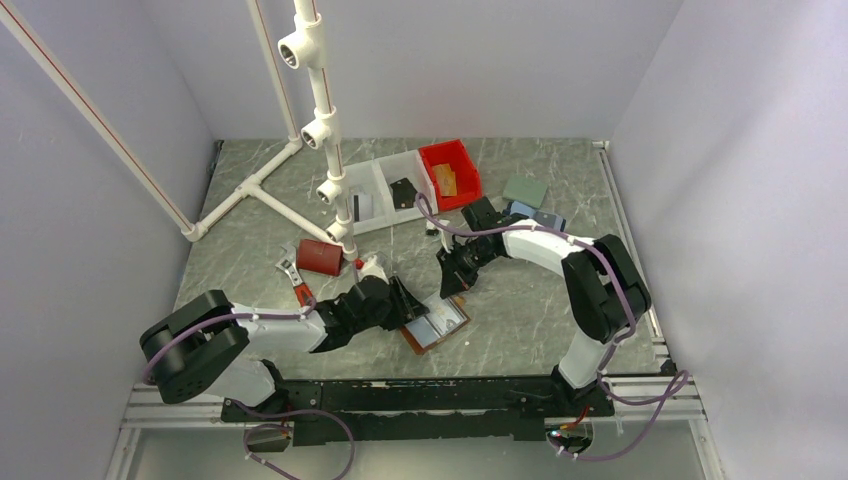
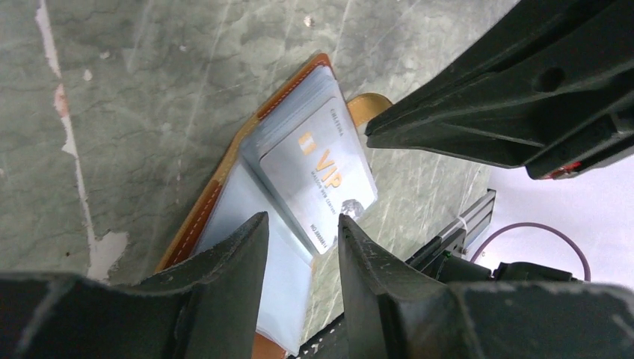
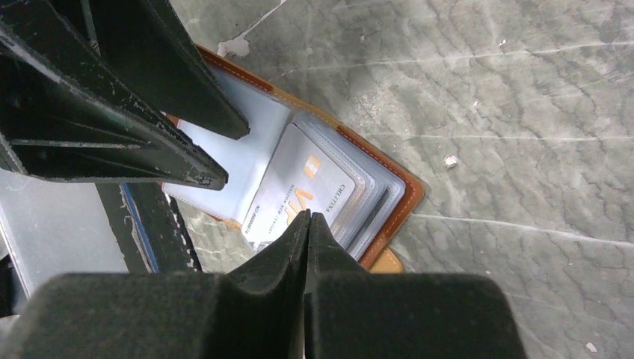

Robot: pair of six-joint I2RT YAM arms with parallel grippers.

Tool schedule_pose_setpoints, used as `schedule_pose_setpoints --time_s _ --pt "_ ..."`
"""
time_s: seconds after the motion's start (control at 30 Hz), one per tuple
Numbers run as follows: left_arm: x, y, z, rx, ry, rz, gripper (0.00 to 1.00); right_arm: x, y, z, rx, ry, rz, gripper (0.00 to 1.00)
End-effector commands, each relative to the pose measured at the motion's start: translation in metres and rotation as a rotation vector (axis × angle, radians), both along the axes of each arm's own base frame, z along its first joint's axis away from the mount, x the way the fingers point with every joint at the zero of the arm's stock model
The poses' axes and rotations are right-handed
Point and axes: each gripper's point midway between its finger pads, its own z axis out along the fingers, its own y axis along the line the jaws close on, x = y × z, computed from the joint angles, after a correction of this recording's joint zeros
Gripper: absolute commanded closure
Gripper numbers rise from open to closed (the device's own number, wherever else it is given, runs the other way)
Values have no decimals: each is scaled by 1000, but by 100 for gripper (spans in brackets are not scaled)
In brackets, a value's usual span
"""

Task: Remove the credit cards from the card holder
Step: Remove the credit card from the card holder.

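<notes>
The brown leather card holder (image 1: pixel 432 328) lies open on the table between both arms, its clear sleeves fanned out. A pale grey credit card (image 2: pixel 321 168) printed "VIP" sticks partly out of the sleeves toward the table's near edge. My left gripper (image 2: pixel 299 228) is open, its fingertips (image 2: pixel 250 239) low over the holder's light blue panel (image 2: pixel 239 202), nothing between them. My right gripper (image 3: pixel 308 218) is shut, tips together right over the VIP card (image 3: pixel 303 183), close to or on its face, holding nothing. In the top view, left gripper (image 1: pixel 405 300) and right gripper (image 1: pixel 450 282) flank the holder.
A dark red box (image 1: pixel 320 256) and a red-handled tool (image 1: pixel 296 282) lie left of the holder. At the back stand a red bin (image 1: pixel 450 172), a clear divided tray (image 1: pixel 375 190), a blue case (image 1: pixel 538 216) and a white pipe frame (image 1: pixel 320 110). The metal rail (image 1: pixel 420 385) marks the near edge.
</notes>
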Motion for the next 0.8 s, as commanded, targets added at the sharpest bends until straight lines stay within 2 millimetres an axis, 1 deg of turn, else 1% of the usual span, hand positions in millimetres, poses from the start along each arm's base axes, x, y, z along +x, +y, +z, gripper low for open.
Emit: schedule_pose_setpoints --time_s 0.0,0.1,0.27,0.77 --pt "2 -10 20 -59 -72 -42 57 2 7 11 34 -7 37 97" --pt "3 -12 22 -72 -80 -47 58 1 7 9 27 -1 44 94" --pt "3 -14 22 -84 -76 -51 59 1 6 7 13 -2 47 93" --pt "5 -18 0 -118 0 -29 57 2 2 -4 -40 5 43 91"
